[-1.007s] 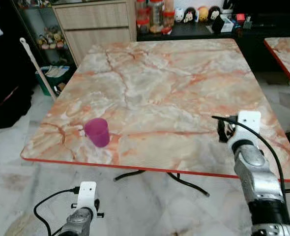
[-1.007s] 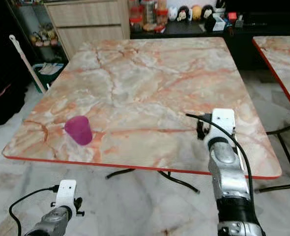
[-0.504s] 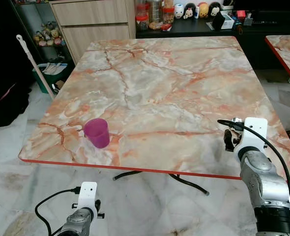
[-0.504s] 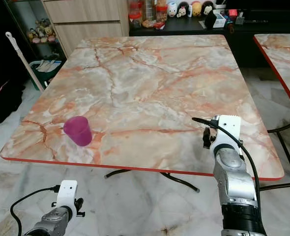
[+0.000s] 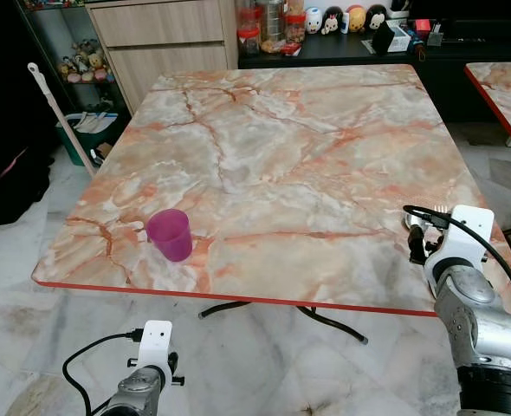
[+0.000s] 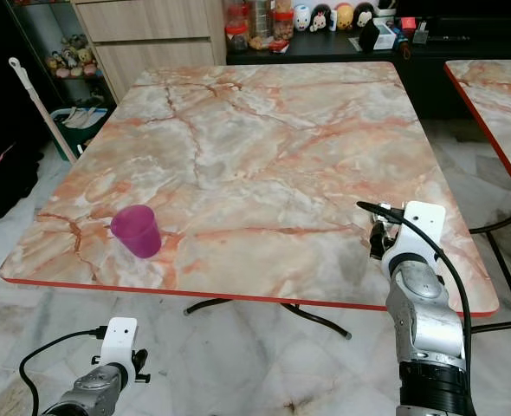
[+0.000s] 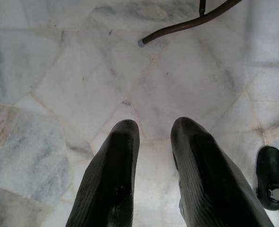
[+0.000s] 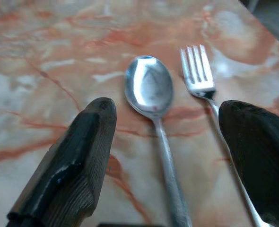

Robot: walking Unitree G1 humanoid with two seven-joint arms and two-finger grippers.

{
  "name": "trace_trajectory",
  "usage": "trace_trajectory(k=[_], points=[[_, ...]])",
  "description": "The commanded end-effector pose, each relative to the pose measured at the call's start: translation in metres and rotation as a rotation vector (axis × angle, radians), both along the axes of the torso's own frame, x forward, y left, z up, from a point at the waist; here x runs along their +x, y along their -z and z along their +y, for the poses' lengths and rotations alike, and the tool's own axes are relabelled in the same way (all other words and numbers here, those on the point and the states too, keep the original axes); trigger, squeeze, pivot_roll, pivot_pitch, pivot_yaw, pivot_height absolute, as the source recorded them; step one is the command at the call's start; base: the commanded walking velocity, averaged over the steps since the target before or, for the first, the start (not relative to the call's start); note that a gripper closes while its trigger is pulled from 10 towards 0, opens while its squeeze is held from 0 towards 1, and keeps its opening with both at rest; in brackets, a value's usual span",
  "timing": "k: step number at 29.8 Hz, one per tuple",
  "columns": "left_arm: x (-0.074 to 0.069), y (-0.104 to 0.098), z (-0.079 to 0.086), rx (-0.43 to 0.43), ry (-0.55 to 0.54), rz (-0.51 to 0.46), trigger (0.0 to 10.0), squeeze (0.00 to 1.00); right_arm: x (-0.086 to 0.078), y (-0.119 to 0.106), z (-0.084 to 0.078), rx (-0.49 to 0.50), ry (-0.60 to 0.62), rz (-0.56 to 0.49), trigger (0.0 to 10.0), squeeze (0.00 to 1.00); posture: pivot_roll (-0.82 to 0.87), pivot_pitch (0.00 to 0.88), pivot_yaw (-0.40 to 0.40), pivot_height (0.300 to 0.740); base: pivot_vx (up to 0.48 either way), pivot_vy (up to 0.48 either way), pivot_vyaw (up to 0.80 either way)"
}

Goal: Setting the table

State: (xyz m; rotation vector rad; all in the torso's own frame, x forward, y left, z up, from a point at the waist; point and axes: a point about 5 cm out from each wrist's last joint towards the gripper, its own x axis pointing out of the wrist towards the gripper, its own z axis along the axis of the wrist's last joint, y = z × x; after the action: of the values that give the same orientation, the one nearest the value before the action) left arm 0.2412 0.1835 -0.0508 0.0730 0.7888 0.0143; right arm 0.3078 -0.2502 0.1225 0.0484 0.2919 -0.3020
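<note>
Marble-patterned table (image 5: 281, 130) with a red edge stands on a pale stone-tile floor (image 7: 49, 71); wooden drawers (image 5: 164, 39) and a dark counter with jars and small figurines (image 5: 342, 19) sit behind it.

Left side: a mop handle (image 5: 61, 108) leans by the shelving. Purple cup (image 5: 170, 234) stands upright on the table near its front-left corner, nothing touching it. Left gripper (image 7: 153, 130) hangs low below the table's front edge, aimed at the floor; fingers slightly parted with a narrow gap, nothing held. A table leg's foot (image 7: 141, 42) shows past them.

Right side: right gripper (image 8: 163, 137) sits low over the table near the front-right edge, fingers spread wide, empty. Between them, lying flat on the marble: a spoon (image 8: 151, 94), bowl up, and just beside it a fork (image 8: 198, 75), roughly parallel, not touching. A second table's corner (image 5: 507, 95) is at far right.
</note>
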Motion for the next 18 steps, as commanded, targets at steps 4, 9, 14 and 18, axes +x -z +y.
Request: trace_trajectory(k=[4,9,14,18], points=[[-0.003,0.001,0.007,0.025,0.010,0.016,10.0,0.00,0.009,0.007,0.012,0.040,-0.045,-0.011,10.0,0.00,-0.08,0.081,0.086,0.740,0.000,0.000,0.00],[-0.003,0.001,0.007,0.022,0.007,0.015,10.0,0.00,0.012,0.016,0.009,0.048,-0.028,0.017,10.0,0.00,-0.08,0.087,0.086,0.740,0.000,0.000,0.00],[-0.003,0.001,0.007,0.020,0.006,0.016,10.0,0.00,0.013,0.017,0.006,0.043,-0.021,0.009,10.0,0.00,-0.08,0.098,0.086,0.740,0.000,0.000,0.00],[-0.003,0.001,0.007,0.019,0.008,0.016,10.0,0.00,0.014,0.018,0.003,0.038,-0.016,0.003,10.0,0.00,-0.08,0.098,0.086,0.740,0.000,0.000,0.00]])
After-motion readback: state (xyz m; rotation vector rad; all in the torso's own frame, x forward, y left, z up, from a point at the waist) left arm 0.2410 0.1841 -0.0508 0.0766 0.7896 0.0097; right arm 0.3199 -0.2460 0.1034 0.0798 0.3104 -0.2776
